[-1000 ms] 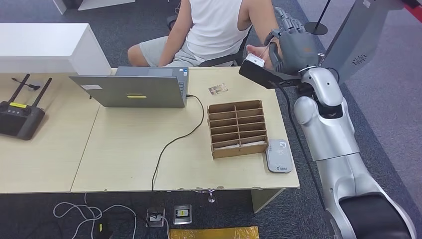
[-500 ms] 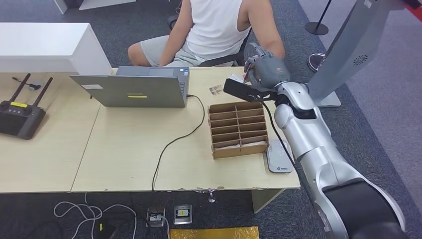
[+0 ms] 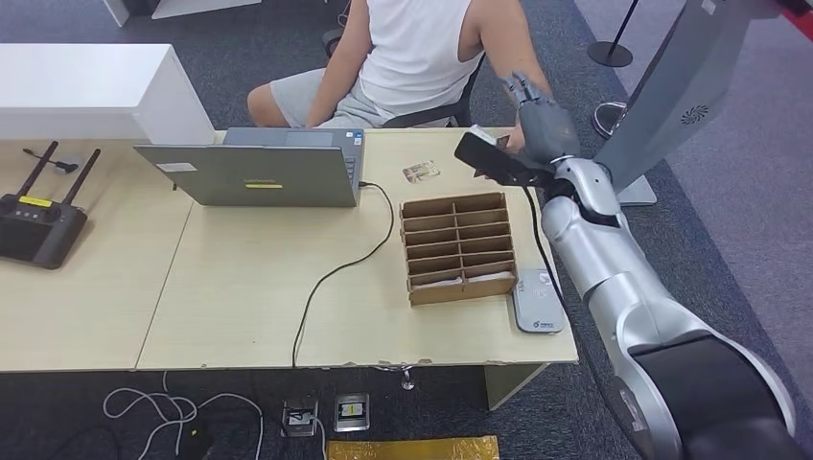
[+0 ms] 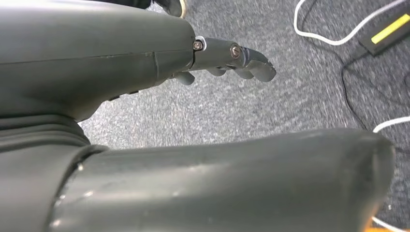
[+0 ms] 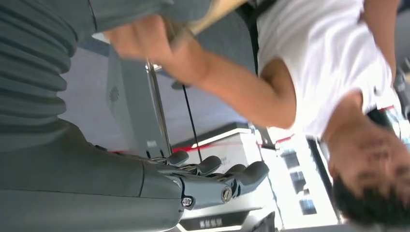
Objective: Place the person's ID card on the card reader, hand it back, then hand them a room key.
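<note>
Card (image 3: 421,172): flat on surface (image 3: 240,287), at 11 o'clock of divided box (image 3: 458,247). Card reader (image 3: 537,300): 4 o'clock of box. Right hand (image 3: 542,125): raised beside person's hand (image 5: 140,41), fingers (image 5: 217,169) loosely extended, holding nothing. Left hand (image 4: 145,53): empty, fingers slightly apart.

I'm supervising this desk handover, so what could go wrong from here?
The right hand is raised with fingers spread, close to the person's hand, so it could bump or pinch that hand. When the arm comes down, it might clip the wooden tray that stands beside the card reader.
</note>
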Available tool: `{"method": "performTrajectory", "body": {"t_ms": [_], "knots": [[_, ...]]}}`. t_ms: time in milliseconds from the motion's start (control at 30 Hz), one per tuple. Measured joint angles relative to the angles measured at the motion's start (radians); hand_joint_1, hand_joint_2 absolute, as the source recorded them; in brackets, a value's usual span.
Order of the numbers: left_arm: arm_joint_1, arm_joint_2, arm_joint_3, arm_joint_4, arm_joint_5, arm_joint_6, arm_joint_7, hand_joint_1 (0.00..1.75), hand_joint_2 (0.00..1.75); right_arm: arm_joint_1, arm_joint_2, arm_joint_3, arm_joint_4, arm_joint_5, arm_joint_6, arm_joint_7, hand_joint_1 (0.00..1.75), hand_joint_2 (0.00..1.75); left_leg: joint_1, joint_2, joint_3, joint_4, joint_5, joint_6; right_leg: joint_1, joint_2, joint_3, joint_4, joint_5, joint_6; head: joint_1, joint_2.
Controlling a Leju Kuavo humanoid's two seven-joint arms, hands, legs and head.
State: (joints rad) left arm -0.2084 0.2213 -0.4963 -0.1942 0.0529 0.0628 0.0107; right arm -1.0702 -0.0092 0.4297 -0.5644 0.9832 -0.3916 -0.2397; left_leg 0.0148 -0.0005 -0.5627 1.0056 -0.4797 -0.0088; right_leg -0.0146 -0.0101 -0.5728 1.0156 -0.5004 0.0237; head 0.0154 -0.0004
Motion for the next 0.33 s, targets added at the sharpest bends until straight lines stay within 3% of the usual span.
{"method": "performTrajectory", "body": {"t_ms": [167,333], "knots": [[0.006,0.011,0.002,0.0,0.021,0.023,-0.001,0.0,0.0,-0.071,-0.053,-0.038,-0.035,-0.052,-0.101,-0.024,0.0,1.75,0.0,0.0,0.0,0.0,0.0,0.0,0.0,0.0,0.0,0.0,0.0,0.0,0.0,0.0],[0.023,0.013,0.01,0.0,0.039,0.037,-0.01,0.0,0.0,-0.082,-0.112,-0.09,-0.085,-0.093,-0.195,-0.036,0.0,1.75,-0.001,0.0,0.0,0.0,0.0,0.0,-0.001,0.0,0.0,-0.001,0.0,0.0,0.0,0.0]]}}
